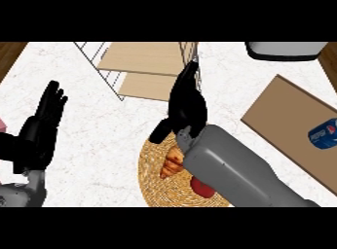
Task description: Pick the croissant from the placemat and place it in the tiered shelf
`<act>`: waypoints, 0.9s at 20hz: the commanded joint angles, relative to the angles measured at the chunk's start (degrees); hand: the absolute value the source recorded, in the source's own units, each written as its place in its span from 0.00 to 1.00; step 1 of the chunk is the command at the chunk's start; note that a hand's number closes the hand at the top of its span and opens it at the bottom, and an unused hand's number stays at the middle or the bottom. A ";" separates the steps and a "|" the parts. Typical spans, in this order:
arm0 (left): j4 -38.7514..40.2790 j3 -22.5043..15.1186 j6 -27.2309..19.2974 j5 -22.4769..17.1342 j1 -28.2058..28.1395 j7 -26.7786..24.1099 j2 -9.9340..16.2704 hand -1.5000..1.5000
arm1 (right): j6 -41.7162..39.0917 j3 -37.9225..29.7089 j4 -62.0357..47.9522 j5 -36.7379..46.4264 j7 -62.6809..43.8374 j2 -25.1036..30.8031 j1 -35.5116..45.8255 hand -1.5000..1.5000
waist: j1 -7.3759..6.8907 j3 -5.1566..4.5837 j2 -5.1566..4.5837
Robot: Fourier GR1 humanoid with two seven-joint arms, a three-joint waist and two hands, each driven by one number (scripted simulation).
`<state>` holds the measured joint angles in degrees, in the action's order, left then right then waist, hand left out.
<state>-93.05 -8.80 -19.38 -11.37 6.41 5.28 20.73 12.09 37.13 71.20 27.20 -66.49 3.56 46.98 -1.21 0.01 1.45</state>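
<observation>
Right hand (186,104) fingers straight, apart, holding nothing; croissant (173,163) behind them on placemat (153,182), half hidden under forearm. Risk: forearm nudges croissant, grasp misses. Tiered shelf (146,61) just ahead of fingertips.

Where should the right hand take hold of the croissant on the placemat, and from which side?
Probably across its middle, from above. The croissant lies flat on the round woven placemat, long axis running roughly toward and away from the robot, so fingers closing across its narrow width should fit. The right hand is above and past it, and its forearm hides the croissant's right edge.
</observation>
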 commanded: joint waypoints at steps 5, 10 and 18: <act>0.60 -0.09 0.65 0.02 1.56 0.62 0.03 0.50 | -16.72 5.28 -11.30 -3.35 -14.69 -3.37 7.80 0.00 | -2.27 -0.42 -1.73; 0.25 -0.42 0.22 0.08 2.89 1.82 -0.60 0.50 | -19.48 8.45 -14.70 -4.77 -16.75 -3.34 8.12 0.00 | -3.07 -0.36 -1.82; 0.83 0.09 -0.09 0.43 2.26 0.82 -0.82 0.50 | -27.26 10.15 -21.63 -4.88 -18.83 -3.25 7.10 0.00 | -1.77 -0.38 -1.64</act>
<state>-92.05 -9.08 -19.31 -10.91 8.41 5.76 19.81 -3.06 44.47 57.31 24.68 -73.92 5.65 52.54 -1.59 -0.11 2.31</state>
